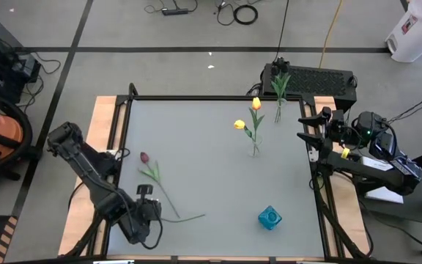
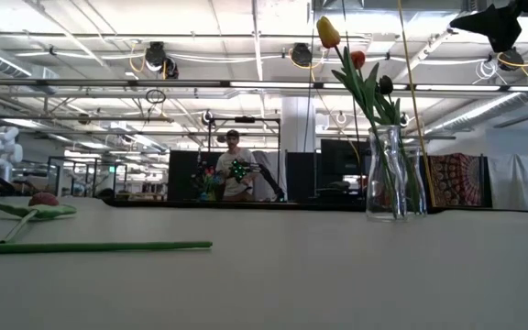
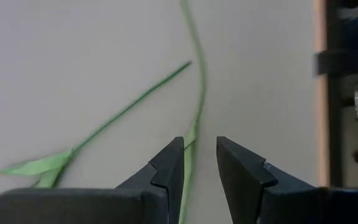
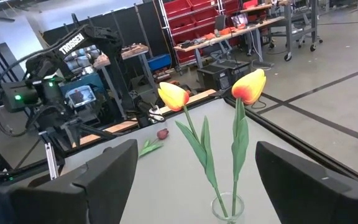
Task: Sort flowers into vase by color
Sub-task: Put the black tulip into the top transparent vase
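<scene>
A pinkish-red tulip point(image 1: 144, 157) lies flat on the table, its long green stem point(image 1: 173, 211) running toward the near edge. My left gripper point(image 1: 152, 218) is open over the lower stem point(image 3: 197, 106), which passes between its fingers in the left wrist view. In the low view nothing touches the lying stem point(image 2: 90, 246). Two yellow tulips point(image 1: 255, 104) stand in a clear vase point(image 1: 255, 150). My right gripper point(image 1: 308, 129) is open at the table's right edge, level with them; the yellow tulips point(image 4: 248, 86) show between its fingers in the right wrist view.
A small blue vase point(image 1: 269, 218) stands near the table's near right corner. A second clear vase point(image 1: 279, 111) with green stems stands at the far right edge. A dark box point(image 1: 310, 79) sits behind the table. The table's middle point(image 1: 204, 147) is bare.
</scene>
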Motion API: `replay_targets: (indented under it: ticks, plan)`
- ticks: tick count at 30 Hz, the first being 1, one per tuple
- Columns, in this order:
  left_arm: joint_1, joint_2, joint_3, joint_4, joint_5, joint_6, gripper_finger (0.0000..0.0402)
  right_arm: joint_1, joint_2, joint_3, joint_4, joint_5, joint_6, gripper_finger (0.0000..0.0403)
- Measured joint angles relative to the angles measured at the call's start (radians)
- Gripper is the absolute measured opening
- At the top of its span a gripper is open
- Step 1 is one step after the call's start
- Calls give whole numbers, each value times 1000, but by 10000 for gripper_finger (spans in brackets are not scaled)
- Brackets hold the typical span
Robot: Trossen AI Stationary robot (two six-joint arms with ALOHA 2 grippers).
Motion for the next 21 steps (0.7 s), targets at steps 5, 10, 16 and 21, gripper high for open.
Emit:
replay_targets:
  ticks: [5, 10, 16, 21]
  plan:
    - [-17, 0, -85, -2, 13, -25, 102, 0, 0, 0, 0, 0, 0, 318]
    - [-32, 1, -149, -3, 30, -27, 102, 0, 0, 0, 0, 0, 0, 318]
    - [-63, 1, -221, 96, 38, -8, 102, 0, 0, 0, 0, 0, 0, 318]
    - [-72, 1, -253, 163, 39, 4, 102, 0, 0, 0, 0, 0, 0, 318]
